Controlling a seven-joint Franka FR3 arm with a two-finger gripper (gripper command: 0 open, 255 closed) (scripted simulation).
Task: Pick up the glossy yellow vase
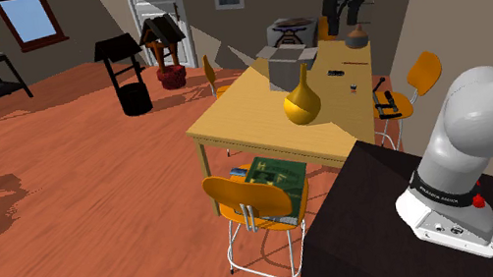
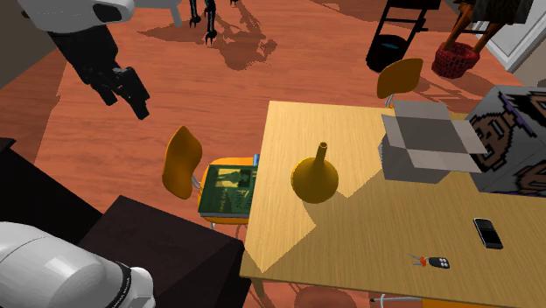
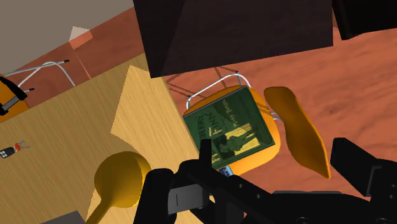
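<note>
**APPROACH STAGE: VASE NOT YET GRASPED**

The yellow vase (image 1: 302, 103) stands upright on the wooden table (image 1: 241, 113) at the centre of the shoulder view. The gripper (image 2: 128, 103), at the upper left of the second exterior view, hangs well apart from it. Its fingers are spread and hold nothing, presumably ready to admit the vase's narrow neck.

Yellow vase (image 3: 119, 181): neck cut by wrist view's edge.
Green book (image 1: 277, 171): lower part hidden behind orange chair back (image 1: 243, 197).
Printed box (image 2: 516, 144): cropped at second exterior view's right.
Keys (image 2: 429, 261): detail too small.
</note>
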